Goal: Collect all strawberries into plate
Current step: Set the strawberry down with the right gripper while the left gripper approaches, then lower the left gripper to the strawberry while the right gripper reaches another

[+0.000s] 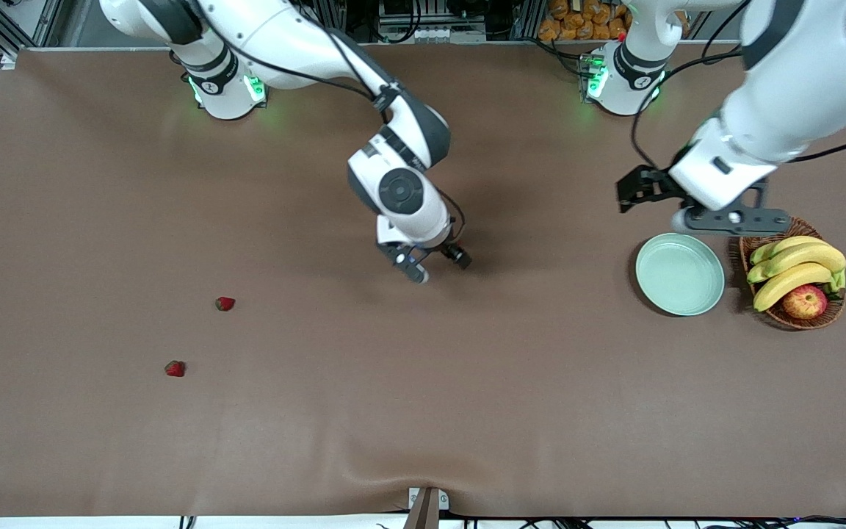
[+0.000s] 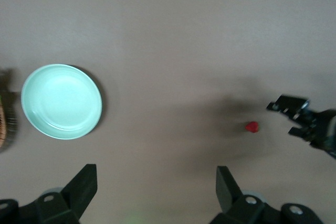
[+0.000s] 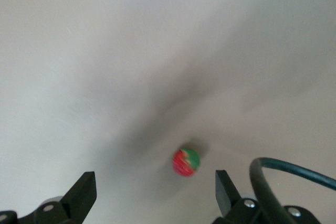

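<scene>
Right hand [image 1: 434,266]: I see it wide open, empty, over a small red green-capped strawberry [image 3: 186,162] mid-worktop.
Left hand [image 1: 695,206]: open, empty, moving high over the table, to one side of the round pale mint-green plate [image 1: 680,274].

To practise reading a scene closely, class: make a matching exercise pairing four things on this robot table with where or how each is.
Things:
1. plate
2. apple
3. right gripper
4. two loose strawberries

States:
A. open, over a third strawberry
B. in the wicker basket
C. nothing on it, beside the basket
D. toward the right arm's end of the table

Pairs: 1-C, 2-B, 3-A, 4-D
</scene>
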Motion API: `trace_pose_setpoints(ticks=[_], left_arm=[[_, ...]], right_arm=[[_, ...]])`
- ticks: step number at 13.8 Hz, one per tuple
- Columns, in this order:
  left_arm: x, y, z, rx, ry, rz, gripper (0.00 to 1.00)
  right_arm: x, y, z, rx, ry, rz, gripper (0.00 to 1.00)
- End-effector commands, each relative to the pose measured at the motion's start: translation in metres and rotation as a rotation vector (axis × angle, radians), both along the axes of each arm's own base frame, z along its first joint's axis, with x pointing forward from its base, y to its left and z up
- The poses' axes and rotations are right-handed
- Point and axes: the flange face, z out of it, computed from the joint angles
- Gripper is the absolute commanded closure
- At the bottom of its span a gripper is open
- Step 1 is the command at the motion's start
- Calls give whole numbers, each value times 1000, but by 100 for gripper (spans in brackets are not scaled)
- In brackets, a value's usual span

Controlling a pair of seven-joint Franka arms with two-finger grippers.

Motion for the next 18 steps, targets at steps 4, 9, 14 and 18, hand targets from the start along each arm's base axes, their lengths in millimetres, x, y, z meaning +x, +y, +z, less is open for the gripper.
trace_pose_setpoints(ticks=[4,9,14,18], left_arm=[[-12,-35,-33,-12,1,30,0],[-17,-59,-52,-13,27,4,0],[-37,-149,-96,-13,45,59,0],[-63,-221,-153,49,27,79,0]], right_arm=[[63,-65,38,30,-39,46,0],[108,-151,53,-28,-56,169,0],[138,-236,53,-68,-43,376,0],[151,-315,52,-118,13,505,0]])
